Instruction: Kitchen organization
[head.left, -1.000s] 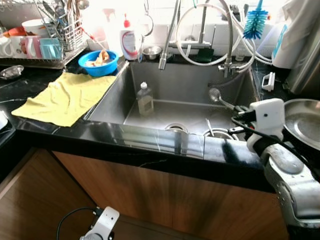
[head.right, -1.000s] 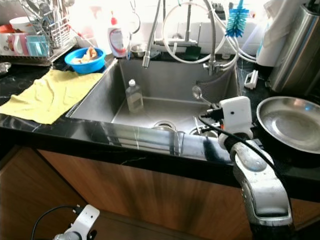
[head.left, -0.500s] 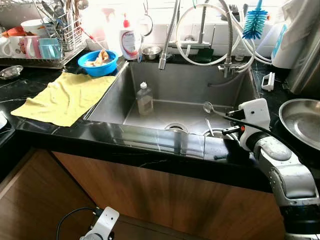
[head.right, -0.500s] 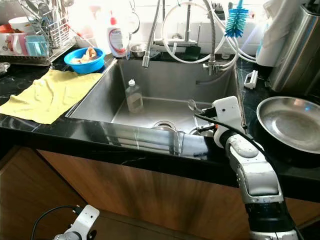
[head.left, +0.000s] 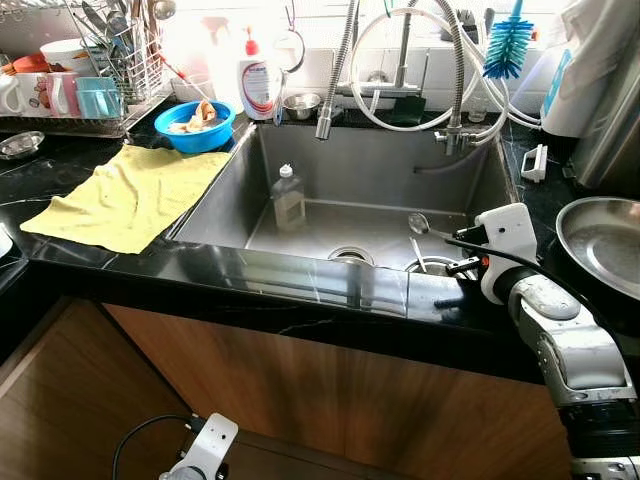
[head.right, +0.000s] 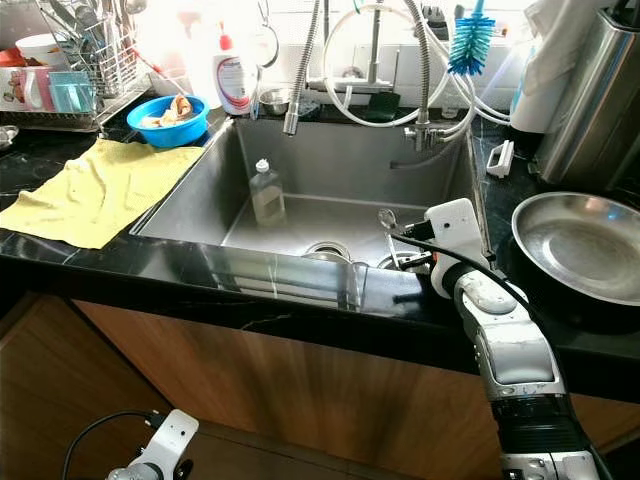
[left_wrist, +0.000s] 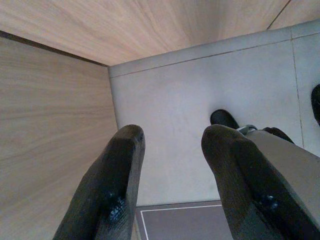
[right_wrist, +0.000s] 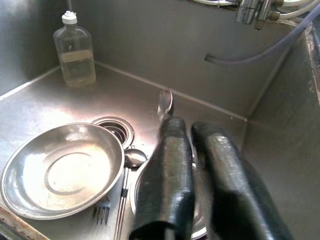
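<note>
My right gripper (right_wrist: 187, 129) hangs over the right part of the steel sink (head.left: 380, 165), shut on a metal spoon (right_wrist: 165, 102) whose bowl sticks out past the fingertips toward the sink's back wall. From the head, the spoon (head.left: 418, 222) sits just ahead of the white wrist. Below it in the sink lie a wide steel bowl (right_wrist: 60, 170), a second spoon (right_wrist: 134, 157), a fork (right_wrist: 102, 212) and another round steel dish under the fingers. My left gripper (left_wrist: 170, 140) hangs open near the floor beside the wooden cabinet.
A clear bottle (head.left: 289, 197) stands in the sink's left half. A steel plate (head.left: 605, 245) rests on the right counter. On the left counter are a yellow cloth (head.left: 130, 195), a blue bowl (head.left: 197, 125) and a dish rack (head.left: 80, 90). Faucet hoses (head.left: 420, 70) loop above.
My right gripper has sunk and shifted a little left with the spoon, which now sits lower in the sink. The left arm has not moved.
</note>
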